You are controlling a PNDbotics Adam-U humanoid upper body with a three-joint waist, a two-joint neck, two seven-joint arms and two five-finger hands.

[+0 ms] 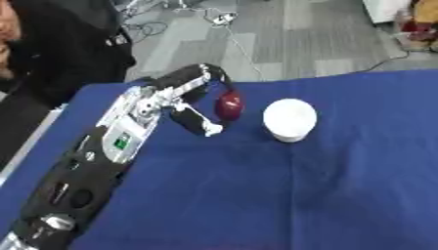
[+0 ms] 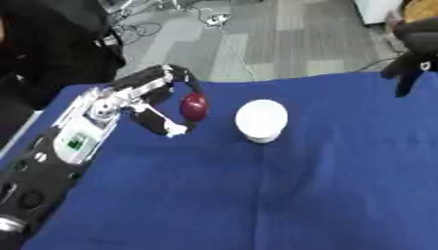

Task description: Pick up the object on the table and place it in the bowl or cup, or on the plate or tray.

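A dark red round object (image 1: 229, 105) sits between the curled fingers and thumb of my left hand (image 1: 190, 93). The left arm reaches in from the lower left across the blue-covered table (image 1: 342, 185). The red object is held up clear of the cloth. Just right of it, a short gap away, stands a white round cup or bowl (image 1: 289, 118), upright on the cloth. My right hand (image 2: 415, 53) shows only in the right eye view, at the upper right edge above the table's far side. Its dark fingers hang down relaxed and hold nothing.
The table's far edge (image 1: 342, 74) runs just behind the white cup, with grey floor and cables (image 1: 224, 19) beyond it. The left edge of the table (image 1: 51, 122) lies close beside my left arm.
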